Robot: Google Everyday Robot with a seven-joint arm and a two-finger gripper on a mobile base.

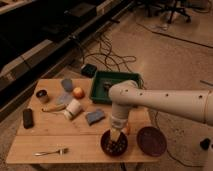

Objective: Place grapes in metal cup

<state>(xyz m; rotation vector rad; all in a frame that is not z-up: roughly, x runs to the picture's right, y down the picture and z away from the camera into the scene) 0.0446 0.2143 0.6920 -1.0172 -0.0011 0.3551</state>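
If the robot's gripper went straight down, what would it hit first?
The gripper points down into the dark bowl, so it would probably meet the grapes lying in it first. It may be touching them already.

End effector (116, 136) in bowl (103, 142) over grapes (114, 146), plate (151, 140) right of bowl, metal cup (42, 95) far left

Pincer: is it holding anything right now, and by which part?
The pincer is shut inside the dark bowl, seemingly on the top of the grapes; the exact hold is hidden.
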